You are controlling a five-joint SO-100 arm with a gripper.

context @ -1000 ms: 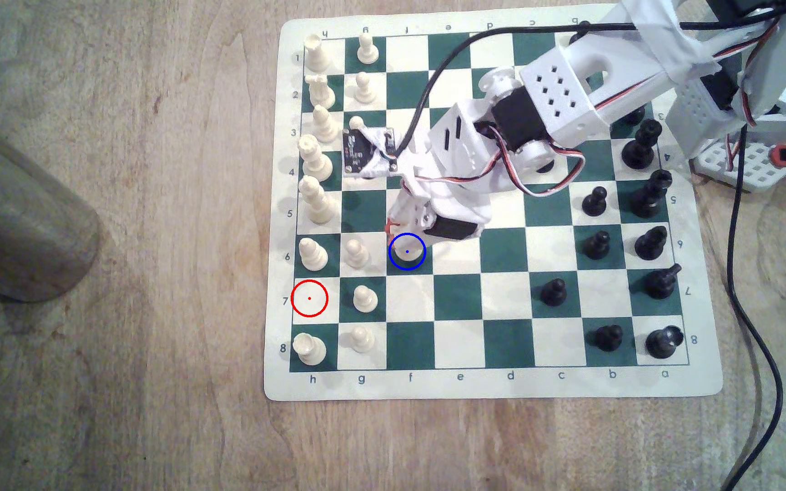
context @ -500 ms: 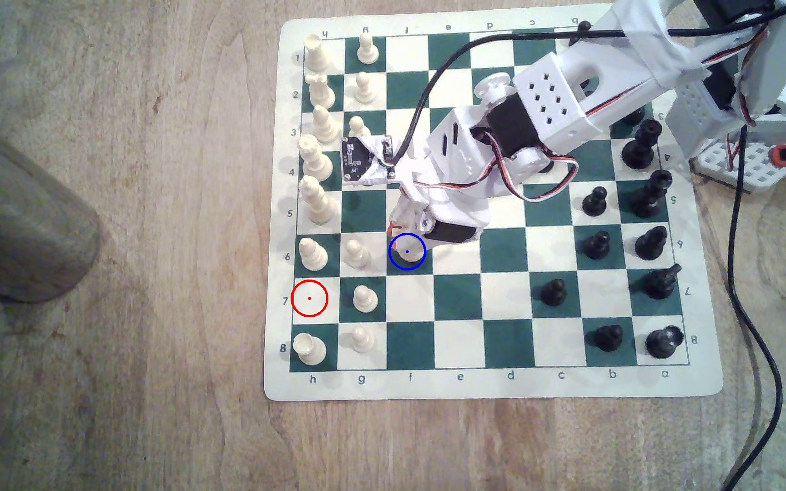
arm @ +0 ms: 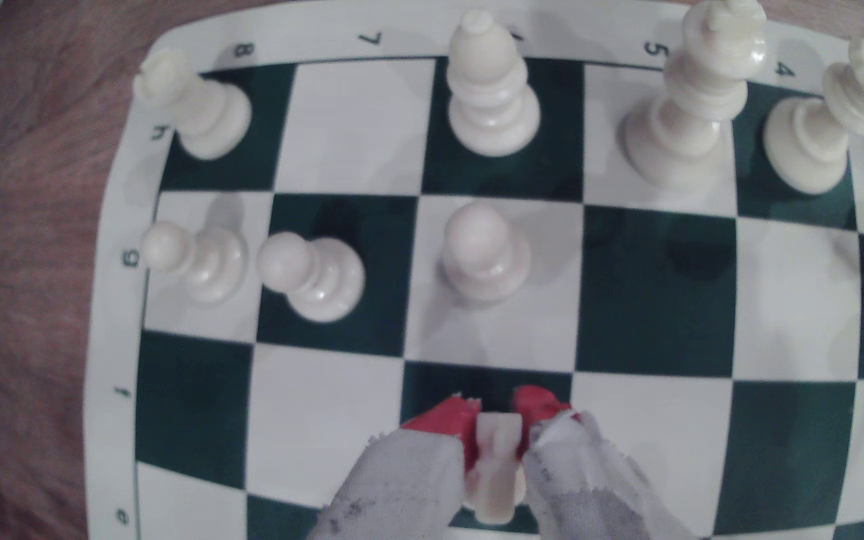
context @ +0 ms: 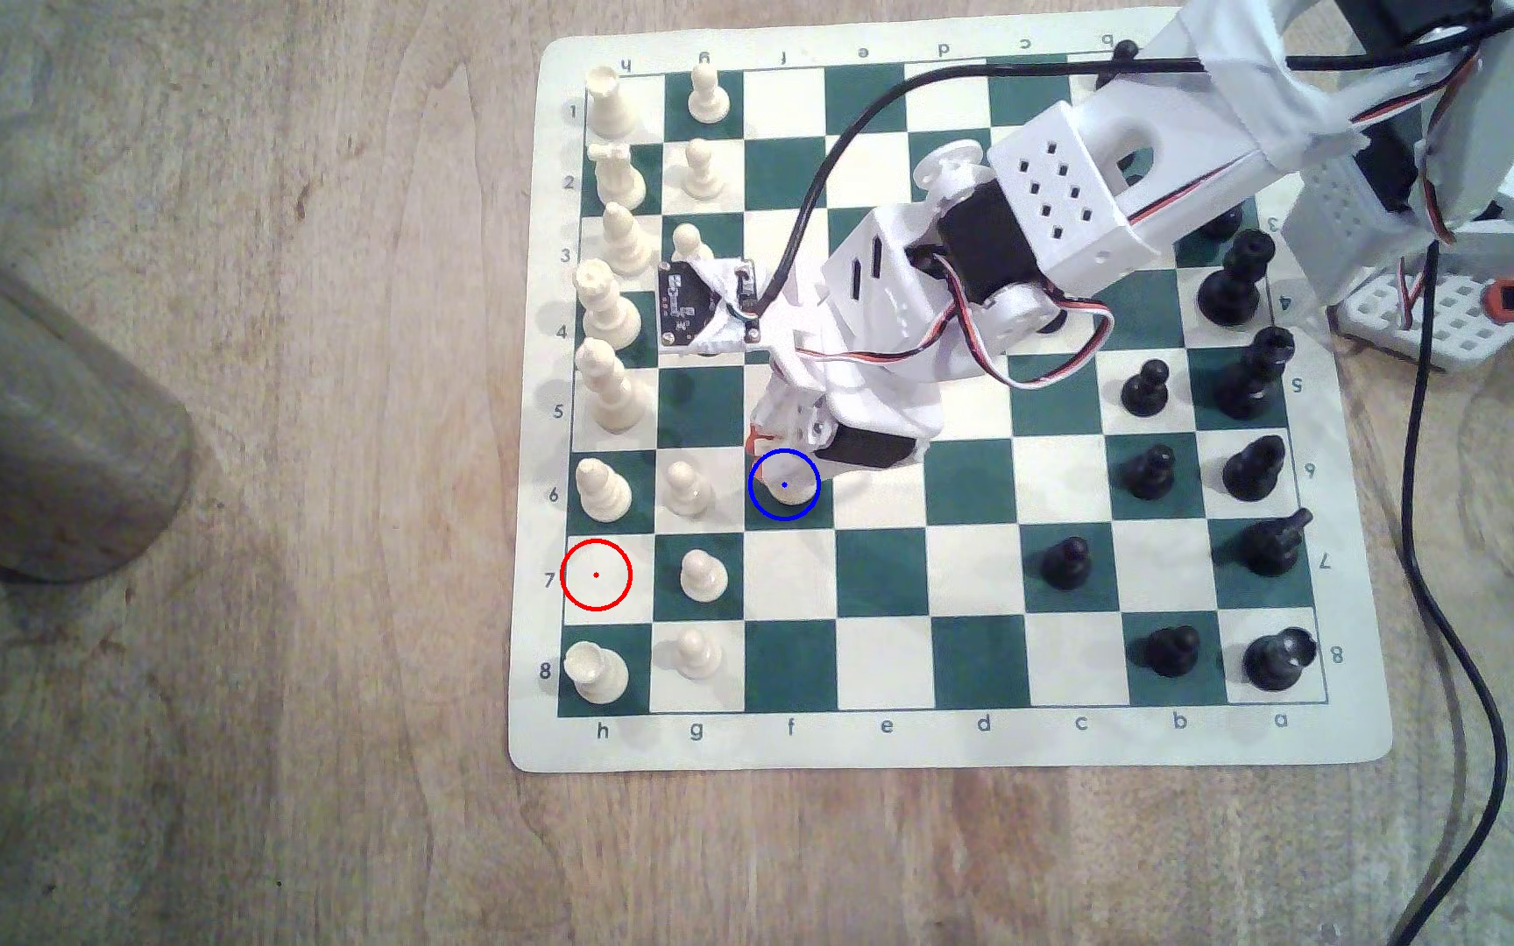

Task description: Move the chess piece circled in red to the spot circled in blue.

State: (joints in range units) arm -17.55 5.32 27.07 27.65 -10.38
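The cream knight (arm: 495,451) sits between my red-tipped fingers (arm: 450,420), and my gripper (arm: 497,404) is shut on it. In the exterior view my gripper (context: 776,453) reaches down over the blue-ringed dark green spot (context: 812,520), and the knight's round base (context: 787,491) shows inside the ring. I cannot tell whether the base touches the board. The wrist view shows that dark square (arm: 487,381) just beyond my fingertips. The red ring (context: 596,574) marks a bare cream square at the exterior view's left edge of the board.
Cream pawns (context: 688,488) (context: 702,575) stand one file to the exterior view's left of the spot, with a bishop (context: 602,491) and rook (context: 594,673) beyond. Black pieces (context: 1066,561) line the right side. A grey cylinder (context: 34,427) lies off the board at left.
The arm and its wrist camera shifted slightly a second ago and have held still since. The knight stays gripped inside the blue ring.
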